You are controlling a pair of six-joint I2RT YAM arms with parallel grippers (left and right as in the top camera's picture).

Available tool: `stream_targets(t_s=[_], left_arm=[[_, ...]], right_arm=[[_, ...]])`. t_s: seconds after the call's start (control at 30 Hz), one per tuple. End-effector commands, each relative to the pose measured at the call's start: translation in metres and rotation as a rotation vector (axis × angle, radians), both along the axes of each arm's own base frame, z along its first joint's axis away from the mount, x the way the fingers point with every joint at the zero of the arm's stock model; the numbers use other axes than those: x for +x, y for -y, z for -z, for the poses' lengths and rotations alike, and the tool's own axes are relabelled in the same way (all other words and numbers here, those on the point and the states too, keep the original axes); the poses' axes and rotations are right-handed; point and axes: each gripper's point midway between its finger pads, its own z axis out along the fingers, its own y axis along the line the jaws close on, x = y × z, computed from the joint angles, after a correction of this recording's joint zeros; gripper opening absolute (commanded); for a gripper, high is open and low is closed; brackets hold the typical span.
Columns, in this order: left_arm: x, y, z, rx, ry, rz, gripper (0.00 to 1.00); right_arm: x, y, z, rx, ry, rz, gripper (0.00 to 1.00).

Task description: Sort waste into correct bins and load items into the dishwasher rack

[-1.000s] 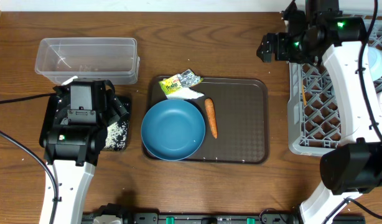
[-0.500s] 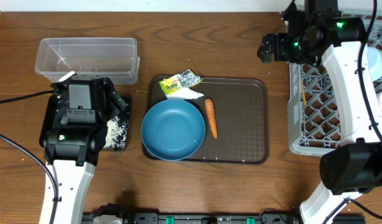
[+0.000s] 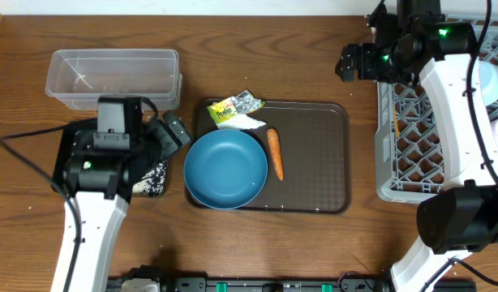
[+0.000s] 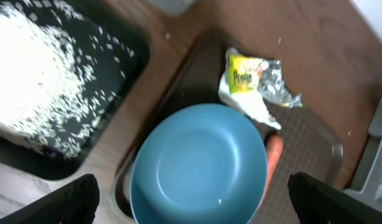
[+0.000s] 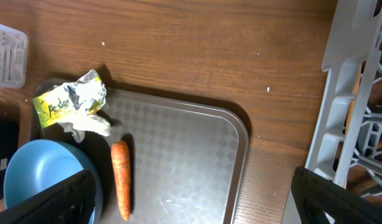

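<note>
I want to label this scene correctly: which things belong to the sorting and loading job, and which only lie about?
Job: wide blue bowl; small orange carrot; crumpled yellow-and-silver wrapper; white tissue scrap; white rice grains; shallow black tray; clear rectangular plastic tub; grey lattice plastic rack.
Lying about: brown rectangular serving tray; wooden tabletop.

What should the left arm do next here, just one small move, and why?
Probably lower the open left gripper onto the blue bowl's nearest rim. The jaws stand wide right beside it, the bowl looks empty, and the rice already lies in the black tray.
</note>
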Motion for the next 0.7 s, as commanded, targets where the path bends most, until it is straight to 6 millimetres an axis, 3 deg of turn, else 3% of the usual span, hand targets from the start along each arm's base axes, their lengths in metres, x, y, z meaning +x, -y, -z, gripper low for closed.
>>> stream_targets(t_s=[0.0,0.17,0.3,0.47,0.57,0.67], left_arm=[[0.004,0.006,0.007,-0.035,-0.037,0.007,1.0],[0.005,-0.027,0.019,0.045,-0.086,-0.104,1.0],[-0.001,-0.068,0.018,0.024,-0.096,-0.269,1.0],[-0.032,-0.131,0.024,-0.015,-0.172,-0.542,1.0],[-0.058,-0.154,0.03,-0.036,-0.235,-0.657,1.0],[-0.074,-0.167,0.033,-0.051,-0.269,-0.73,1.0]], right_arm=[[0.0,-0.003,0.002,-0.006,-0.007,0.0,0.99],[0.0,-0.003,0.002,-0.006,-0.007,0.0,0.99],[0.0,-0.003,0.002,-0.006,-0.007,0.0,0.99],[0.0,-0.003,0.002,-0.006,-0.007,0.0,0.99],[0.0,-0.003,0.002,-0.005,-0.007,0.001,0.99],[0.003,-0.017,-0.004,0.103,-0.015,0.042,0.99]])
